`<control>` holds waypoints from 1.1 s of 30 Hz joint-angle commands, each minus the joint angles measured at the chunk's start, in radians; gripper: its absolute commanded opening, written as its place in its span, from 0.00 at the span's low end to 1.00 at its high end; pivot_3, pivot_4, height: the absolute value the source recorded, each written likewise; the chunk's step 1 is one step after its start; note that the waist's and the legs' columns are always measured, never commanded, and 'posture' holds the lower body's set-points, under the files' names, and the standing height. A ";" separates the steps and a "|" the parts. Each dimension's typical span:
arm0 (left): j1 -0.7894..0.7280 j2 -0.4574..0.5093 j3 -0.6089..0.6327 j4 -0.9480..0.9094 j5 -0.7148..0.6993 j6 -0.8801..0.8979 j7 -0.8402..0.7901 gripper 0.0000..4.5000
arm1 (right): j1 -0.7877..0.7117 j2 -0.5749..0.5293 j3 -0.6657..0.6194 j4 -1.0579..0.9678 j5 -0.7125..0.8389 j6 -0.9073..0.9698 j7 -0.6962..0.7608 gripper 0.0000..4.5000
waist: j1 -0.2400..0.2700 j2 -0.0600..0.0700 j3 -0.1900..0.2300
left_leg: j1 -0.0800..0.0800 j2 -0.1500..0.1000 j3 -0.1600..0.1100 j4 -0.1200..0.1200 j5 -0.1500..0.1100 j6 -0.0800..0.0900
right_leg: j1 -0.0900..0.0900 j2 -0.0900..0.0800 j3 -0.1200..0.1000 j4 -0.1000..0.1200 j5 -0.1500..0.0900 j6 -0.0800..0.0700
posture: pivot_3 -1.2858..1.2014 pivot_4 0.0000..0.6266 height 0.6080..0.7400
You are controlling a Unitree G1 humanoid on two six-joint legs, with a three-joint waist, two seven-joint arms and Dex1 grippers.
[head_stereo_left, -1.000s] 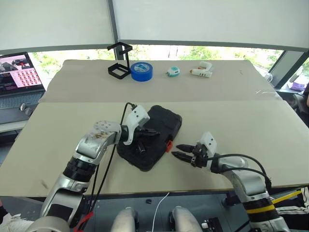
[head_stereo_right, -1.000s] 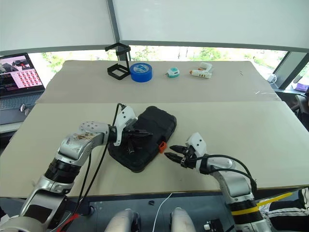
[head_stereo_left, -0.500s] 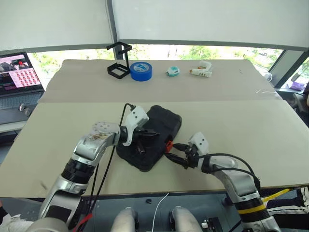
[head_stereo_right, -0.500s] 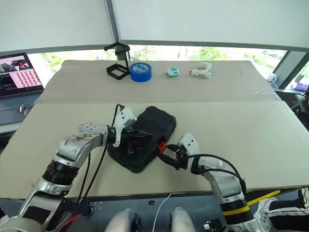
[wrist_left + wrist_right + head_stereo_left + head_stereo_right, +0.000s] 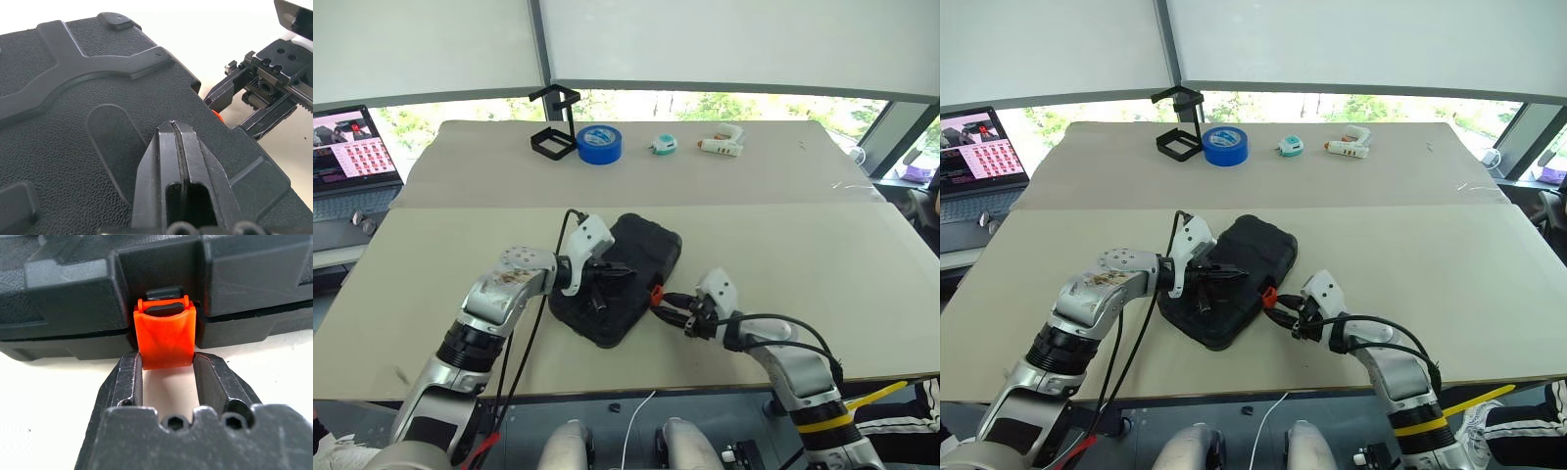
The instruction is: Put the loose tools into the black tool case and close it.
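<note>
The black tool case (image 5: 644,253) lies closed on the table with its lid down. My left gripper (image 5: 625,270) is shut, and its fingertips (image 5: 172,125) press on the textured lid. At the case's front right edge sits the small orange latch (image 5: 165,338). My right gripper (image 5: 166,361) is shut on it, one black finger against each side. From the head, the right gripper (image 5: 664,302) shows right at the latch (image 5: 656,291). The loose tools are along the far side of the table.
Along the far side of the table stand a black wire-frame stand (image 5: 554,122), a blue tape roll (image 5: 599,144), a small teal tape measure (image 5: 663,146) and a white glue gun (image 5: 722,144). A laptop (image 5: 352,157) sits beyond the table's left edge.
My right gripper has moved left to the case's orange latch, and its fingers have narrowed onto it. The left gripper has stayed pressed on the lid.
</note>
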 commanded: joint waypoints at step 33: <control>0.065 0.042 -0.074 0.049 0.037 0.121 -0.002 0.00 | 0.089 0.029 -0.046 0.004 0.003 -0.277 0.004 0.28 | 0.000 0.000 0.000 | 0.000 0.000 0.000 -0.005 0.000 0.000 | 0.001 0.000 0.000 -0.007 0.000 0.000 | 0.52 0.24 1.00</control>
